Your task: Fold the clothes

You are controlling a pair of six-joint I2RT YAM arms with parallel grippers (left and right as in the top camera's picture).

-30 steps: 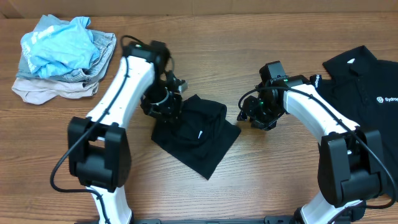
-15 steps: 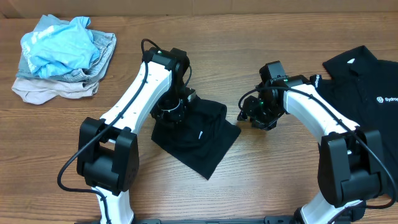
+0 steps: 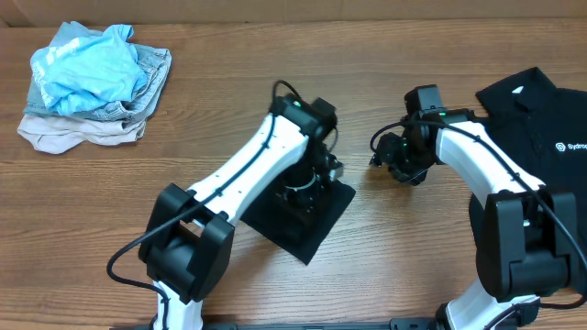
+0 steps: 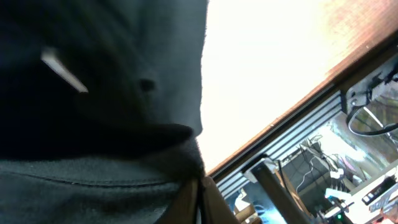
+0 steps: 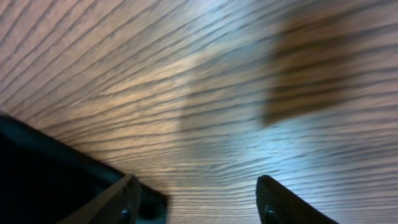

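The plain black shirt (image 3: 307, 225) lies folded at the table's middle. My left gripper (image 3: 316, 181) is over its right part and is shut on a fold of its fabric. In the left wrist view the black cloth (image 4: 93, 124) fills the left side, its small white label (image 4: 62, 70) shows, and the closed fingers (image 4: 199, 202) pinch the edge. My right gripper (image 3: 385, 160) is open and empty over bare wood just right of the shirt. Its fingers (image 5: 199, 208) are wide apart, with the black cloth's edge (image 5: 37, 165) beside the left finger. The collared black shirt with white lettering (image 3: 537, 115) lies at the far right.
A heap of light-blue, grey and beige garments (image 3: 92, 78) sits at the back left. Bare wooden table (image 3: 413, 266) lies between and in front of the shirts. The table's edge and a metal frame (image 4: 292, 140) show in the left wrist view.
My left gripper has moved rightward over the shirt and closed on its fabric. My right gripper has moved a little right and back, away from the shirt.
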